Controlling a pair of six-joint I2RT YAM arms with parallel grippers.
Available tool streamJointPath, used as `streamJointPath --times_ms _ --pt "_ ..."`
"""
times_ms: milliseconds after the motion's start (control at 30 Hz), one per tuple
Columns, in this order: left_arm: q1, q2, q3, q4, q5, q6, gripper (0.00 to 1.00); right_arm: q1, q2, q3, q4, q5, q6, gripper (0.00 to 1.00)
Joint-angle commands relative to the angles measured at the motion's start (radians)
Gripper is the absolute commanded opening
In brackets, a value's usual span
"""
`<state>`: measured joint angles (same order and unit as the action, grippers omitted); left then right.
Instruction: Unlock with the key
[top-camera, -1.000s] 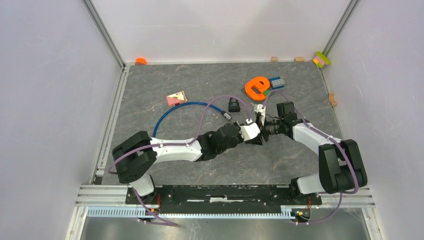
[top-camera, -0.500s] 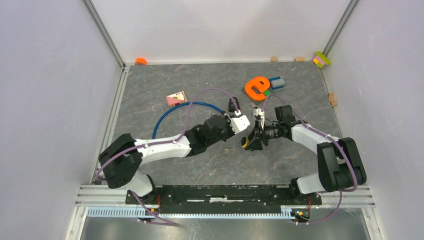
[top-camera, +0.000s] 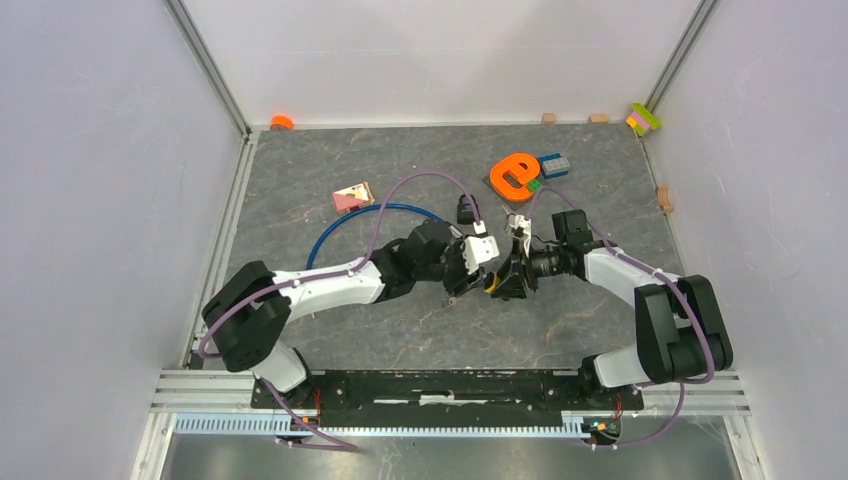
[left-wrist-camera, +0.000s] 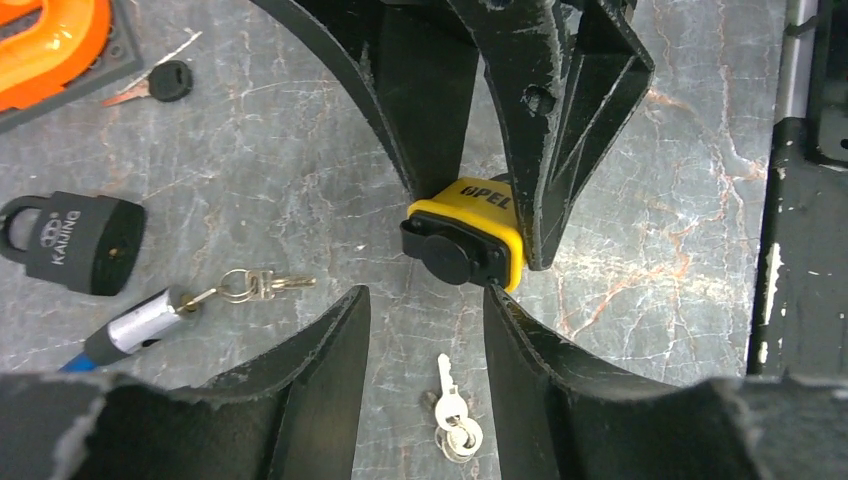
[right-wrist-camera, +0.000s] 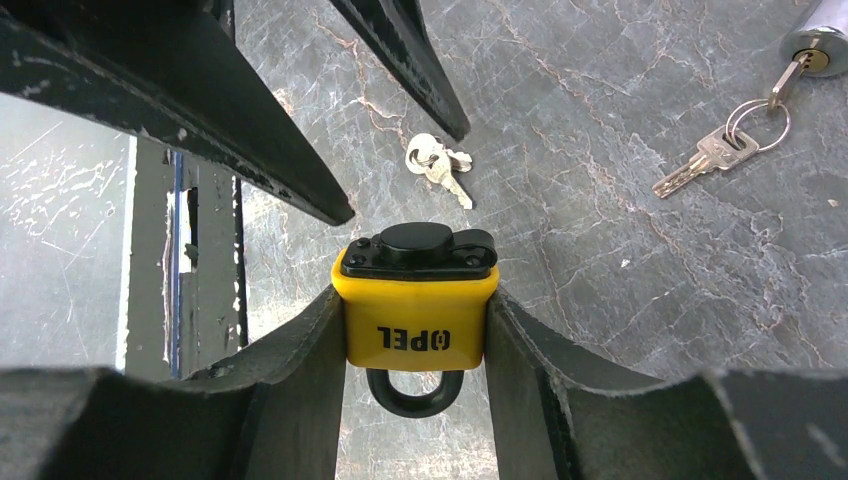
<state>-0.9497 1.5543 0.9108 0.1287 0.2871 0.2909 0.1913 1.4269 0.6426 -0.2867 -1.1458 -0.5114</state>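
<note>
My right gripper (right-wrist-camera: 415, 298) is shut on a yellow padlock (right-wrist-camera: 415, 320) with a black capped face, holding it by its sides just above the table; the black shackle points back into the gripper. The padlock (left-wrist-camera: 470, 215) faces my left gripper (left-wrist-camera: 425, 300), which stands open and empty just in front of it. A small silver key (left-wrist-camera: 450, 405) on a ring lies flat on the table below, between the left fingers. The right wrist view shows this key (right-wrist-camera: 435, 165) just beyond the padlock. From the top view both grippers meet mid-table around the padlock (top-camera: 490, 284).
A black padlock (left-wrist-camera: 85, 240) lies behind the grippers. Beside it is the metal end of a blue cable lock (top-camera: 340, 225) with keys (left-wrist-camera: 255, 285) hanging from it. A black-headed key (left-wrist-camera: 160, 82) lies near the orange letter block (top-camera: 515, 175). A pink card (top-camera: 352, 196) sits further left.
My left gripper was shut and pressed against the padlock; it has pulled back and opened. The small key now lies on the table. The right gripper keeps its hold.
</note>
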Motion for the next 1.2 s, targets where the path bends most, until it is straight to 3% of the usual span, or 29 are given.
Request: streamJointPath --times_ms 0,533,1167 --pt "-0.004 0.036 0.065 -0.013 0.066 -0.073 0.52 -0.003 -0.013 0.023 0.033 -0.048 0.013 0.0" --pt "-0.004 0.071 0.091 -0.014 0.057 -0.119 0.4 -0.004 -0.016 0.017 0.032 -0.044 0.008 0.0" --pt "0.005 0.054 0.065 0.014 0.073 -0.132 0.38 -0.003 -0.009 0.017 0.02 -0.017 -0.008 0.0"
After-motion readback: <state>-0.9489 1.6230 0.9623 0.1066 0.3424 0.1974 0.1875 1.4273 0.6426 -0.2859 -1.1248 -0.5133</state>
